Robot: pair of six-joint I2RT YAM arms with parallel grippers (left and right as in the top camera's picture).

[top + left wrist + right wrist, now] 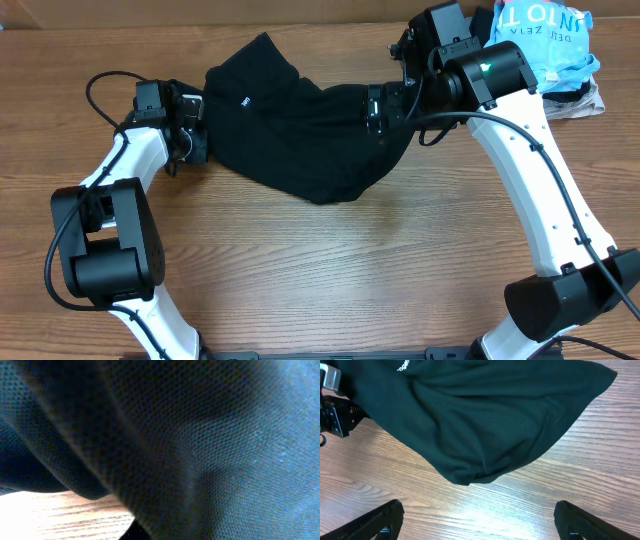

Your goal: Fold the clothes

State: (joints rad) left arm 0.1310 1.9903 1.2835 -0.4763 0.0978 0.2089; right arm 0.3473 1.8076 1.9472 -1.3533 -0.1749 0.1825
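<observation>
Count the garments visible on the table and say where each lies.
2 clearly: black T-shirt mid-table between both arms; light blue shirt at the far right corner. Fabric beneath it may be more garments.

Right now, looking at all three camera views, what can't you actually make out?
- Left claw: overhead, the black T-shirt covers its tips; in the left wrist view, fabric fills the frame, fingers unseen.
- Shirt's white print: right wrist view, cut off by the top edge; overhead, too small to read.
- Garments under the light blue shirt: overhead, mostly covered and blocked by the right arm.
</observation>
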